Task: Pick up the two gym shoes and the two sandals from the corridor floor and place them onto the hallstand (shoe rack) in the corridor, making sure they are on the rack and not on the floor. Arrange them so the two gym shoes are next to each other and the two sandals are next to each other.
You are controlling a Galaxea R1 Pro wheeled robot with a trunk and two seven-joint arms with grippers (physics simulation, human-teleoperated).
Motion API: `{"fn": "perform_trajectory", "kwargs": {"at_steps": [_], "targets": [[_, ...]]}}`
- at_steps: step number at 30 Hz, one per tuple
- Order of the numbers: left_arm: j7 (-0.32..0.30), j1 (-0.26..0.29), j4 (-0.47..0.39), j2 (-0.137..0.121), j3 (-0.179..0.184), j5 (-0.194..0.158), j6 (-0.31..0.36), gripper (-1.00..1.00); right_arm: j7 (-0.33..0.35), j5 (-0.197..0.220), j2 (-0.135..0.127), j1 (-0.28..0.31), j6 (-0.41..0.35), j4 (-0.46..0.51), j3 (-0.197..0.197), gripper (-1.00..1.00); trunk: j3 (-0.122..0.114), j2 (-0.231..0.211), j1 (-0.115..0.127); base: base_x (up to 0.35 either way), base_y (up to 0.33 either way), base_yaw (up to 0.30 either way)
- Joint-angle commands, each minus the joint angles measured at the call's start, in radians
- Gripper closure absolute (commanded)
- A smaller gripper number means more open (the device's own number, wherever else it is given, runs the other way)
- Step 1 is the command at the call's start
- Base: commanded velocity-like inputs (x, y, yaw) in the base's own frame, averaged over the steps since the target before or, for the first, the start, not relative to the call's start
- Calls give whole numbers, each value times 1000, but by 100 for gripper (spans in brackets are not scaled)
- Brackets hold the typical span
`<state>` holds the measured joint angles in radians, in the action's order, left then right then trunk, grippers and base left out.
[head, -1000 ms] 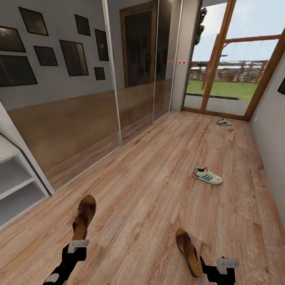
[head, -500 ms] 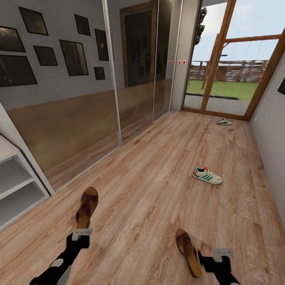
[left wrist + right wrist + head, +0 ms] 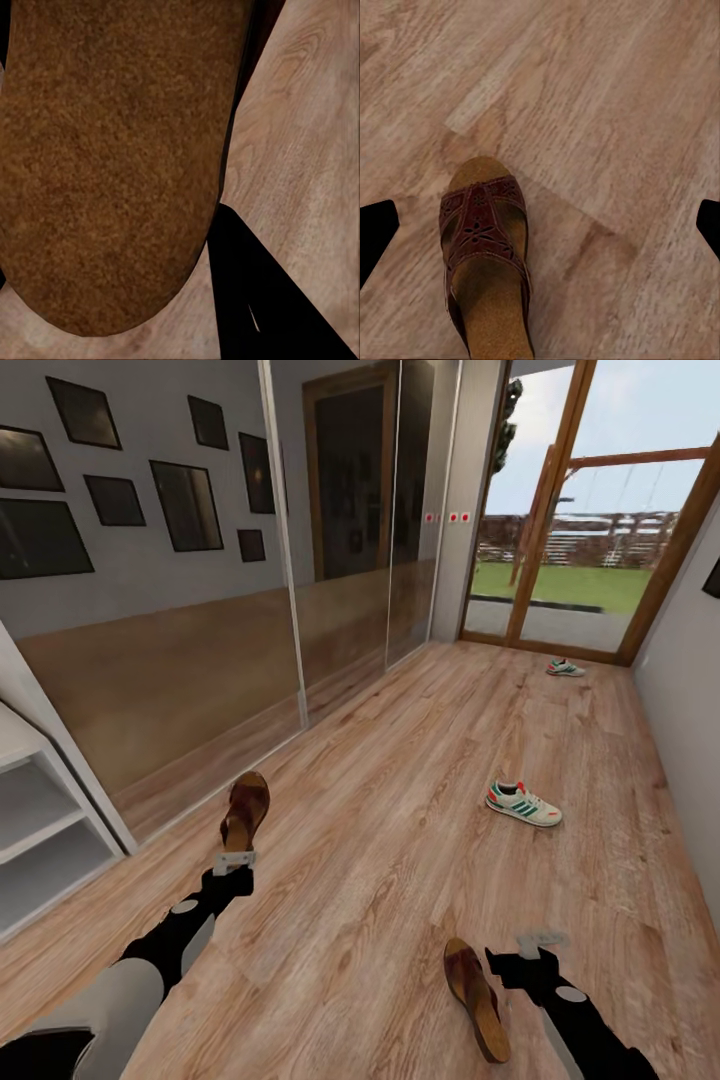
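One brown sandal (image 3: pixel 247 810) is lifted off the corridor floor (image 3: pixel 380 830), with my left gripper (image 3: pixel 233 862) shut on its heel end. Its tan footbed (image 3: pixel 112 165) looms close in the left wrist view. The other sandal (image 3: pixel 475 995) lies flat on the floor just left of my right gripper (image 3: pixel 522 958), which is open with nothing between its fingers; this sandal (image 3: pixel 487 255) lies below the gap. One gym shoe (image 3: pixel 522 803) rests on the floor at mid right, and a second gym shoe (image 3: pixel 565 668) sits far off by the glass door. The hallstand (image 3: pixel 45 830) shows its pale open tiers at the left edge.
Mirrored sliding wardrobe doors (image 3: pixel 300 610) run along the left wall. A glass door with a wooden frame (image 3: pixel 560 560) closes the far end of the corridor. A grey wall (image 3: pixel 690 700) borders the right side.
My left arm has stretched forward and carried its sandal farther out, slightly toward the mirrored doors. My right gripper has edged forward beside the sandal on the floor. The shoes have not moved.
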<state>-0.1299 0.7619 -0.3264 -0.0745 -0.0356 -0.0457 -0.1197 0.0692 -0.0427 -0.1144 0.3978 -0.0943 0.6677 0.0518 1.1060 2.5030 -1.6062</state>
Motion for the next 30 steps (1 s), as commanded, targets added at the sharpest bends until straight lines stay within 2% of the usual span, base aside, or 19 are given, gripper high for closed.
{"fn": "perform_trajectory", "kwargs": {"at_steps": [1,4,14,27,30], "targets": [[-7,2,1,2,-8,0,0,100,31,-6,0,0,-6,1,5,-100,1,0,0,210,0,0],[-1,4,3,4,-7,2,2,100,66,-8,-5,1,-5,2,5,-100,1,0,0,175,0,0],[-8,1,3,5,28,-1,5,100,73,-7,-7,1,-8,2,5,-100,1,0,0,15,0,0],[-11,6,2,8,33,-2,9,100,67,-5,-7,1,-8,4,8,-100,65,3,-6,0,0,0],[-11,25,0,19,34,-1,39,100,66,-5,-7,1,-8,4,9,-100,82,4,-7,0,0,0]]}}
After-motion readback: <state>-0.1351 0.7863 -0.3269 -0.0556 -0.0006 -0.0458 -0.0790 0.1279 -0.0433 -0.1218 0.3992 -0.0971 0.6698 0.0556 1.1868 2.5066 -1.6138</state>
